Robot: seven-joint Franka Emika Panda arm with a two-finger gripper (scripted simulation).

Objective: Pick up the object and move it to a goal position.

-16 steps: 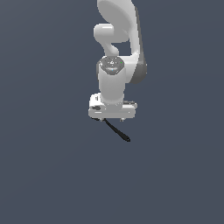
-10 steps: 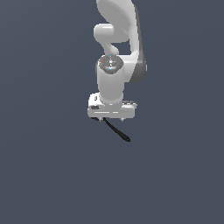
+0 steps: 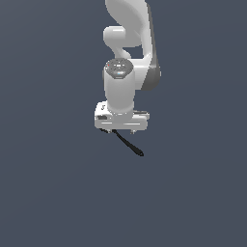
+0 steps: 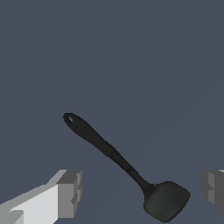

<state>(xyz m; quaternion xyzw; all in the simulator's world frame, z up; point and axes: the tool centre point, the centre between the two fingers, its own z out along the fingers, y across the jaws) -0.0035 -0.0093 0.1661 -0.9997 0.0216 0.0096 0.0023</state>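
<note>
The object (image 4: 113, 155) is a slender black utensil with a thin handle, a small hole at one end and a wider rounded head (image 4: 166, 201) at the other. It lies on the plain dark grey floor. My white gripper (image 4: 140, 192) hangs over it, open wide. One grey fingertip (image 4: 70, 192) and the other fingertip (image 4: 213, 188) stand well apart on either side of the head end, touching nothing. In the exterior view the object (image 3: 129, 144) pokes out from under the gripper (image 3: 120, 129), slanting toward the exterior view's right.
The white arm (image 3: 126, 58) rises straight up behind the gripper. All around is an even dark grey floor (image 3: 58, 193), with no other objects or edges in view.
</note>
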